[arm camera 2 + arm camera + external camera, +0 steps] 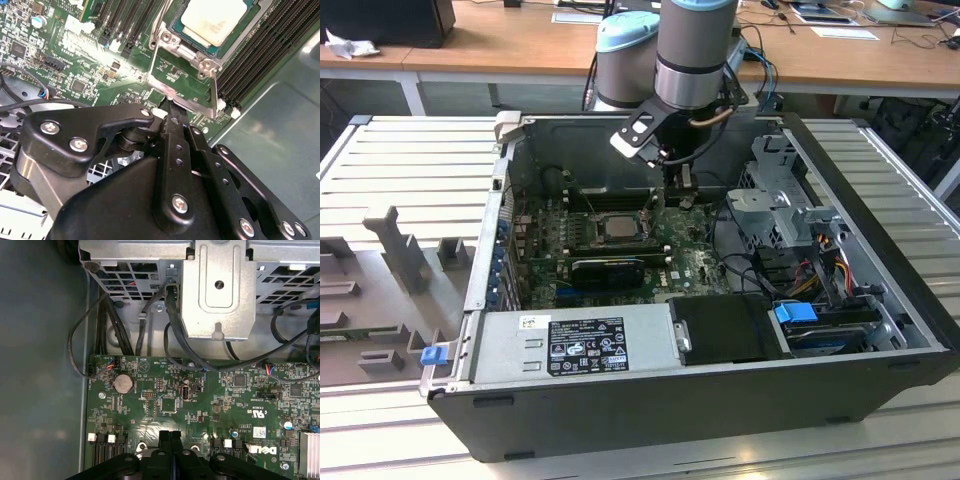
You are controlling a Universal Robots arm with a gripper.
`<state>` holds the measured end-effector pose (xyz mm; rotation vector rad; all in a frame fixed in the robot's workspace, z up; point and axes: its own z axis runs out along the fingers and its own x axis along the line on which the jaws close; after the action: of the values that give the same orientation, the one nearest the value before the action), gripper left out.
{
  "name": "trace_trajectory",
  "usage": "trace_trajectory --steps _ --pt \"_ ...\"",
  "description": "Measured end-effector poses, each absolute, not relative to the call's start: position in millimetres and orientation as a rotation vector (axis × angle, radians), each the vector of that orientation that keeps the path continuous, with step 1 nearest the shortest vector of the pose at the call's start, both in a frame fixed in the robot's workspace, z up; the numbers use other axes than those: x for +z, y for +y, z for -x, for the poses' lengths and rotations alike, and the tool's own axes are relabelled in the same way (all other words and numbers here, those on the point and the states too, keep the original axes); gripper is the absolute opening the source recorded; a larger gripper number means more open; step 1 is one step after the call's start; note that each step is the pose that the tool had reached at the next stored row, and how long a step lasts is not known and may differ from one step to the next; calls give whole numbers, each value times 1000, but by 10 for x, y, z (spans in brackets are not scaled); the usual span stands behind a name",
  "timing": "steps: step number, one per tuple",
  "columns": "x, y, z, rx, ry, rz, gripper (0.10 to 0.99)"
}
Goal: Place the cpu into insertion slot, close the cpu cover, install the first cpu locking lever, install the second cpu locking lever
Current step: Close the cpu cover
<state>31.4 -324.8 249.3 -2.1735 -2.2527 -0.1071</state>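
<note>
Slatted worktop [410, 160], open case [720, 400]: cpu [617, 226] seated in insertion slot [200, 46], 10 o'clock of case centre in exterior view; claw [169, 103] closed, empty, at cpu cover [159, 55] edge; cover judged thin, stiff, so press its free edge.

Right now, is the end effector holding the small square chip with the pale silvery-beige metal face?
No: in the second wrist view that chip lies in the silver-rimmed square socket, beyond the shut end effector.

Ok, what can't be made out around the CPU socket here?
- Pale silvery square cpu: part cut by the second wrist view's edge; seating too small in the exterior view.
- Thin silver cpu cover: contact with the black end effector hidden by its own body, second wrist view.
</note>
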Motion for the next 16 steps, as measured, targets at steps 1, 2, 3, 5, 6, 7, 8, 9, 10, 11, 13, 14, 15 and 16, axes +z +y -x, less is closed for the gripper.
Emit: trace_trajectory --steps 1,2,3,5,6,7,8,9,10,11,13,14,15,16 --pt "2493 -3248 -309 -107 -2253 2173 106" --pt "2493 -3248 -302 -107 -2253 2173 106" --pt "2493 -3248 -295 -107 -2253 2173 106" --pt "2493 -3248 -286 -107 -2253 2173 106" --pt "2493 -3248 -282 -107 -2253 2173 106" --pt "2493 -3248 -279 -107 -2253 2173 106" --pt "2493 -3248 -276 -107 -2253 2173 106" --pt "2494 -3248 -273 -107 -2253 2173 106" --pt "2493 -3248 -269 -107 -2253 2173 106" --pt "2493 -3248 -265 -107 -2253 2173 106" --pt "2493 -3248 -257 -107 -2253 2173 106" --pt "2493 -3248 -253 -107 -2253 2173 106" --pt "2493 -3248 -249 -107 -2253 2173 106" --pt "2493 -3248 -241 -107 -2253 2173 106"
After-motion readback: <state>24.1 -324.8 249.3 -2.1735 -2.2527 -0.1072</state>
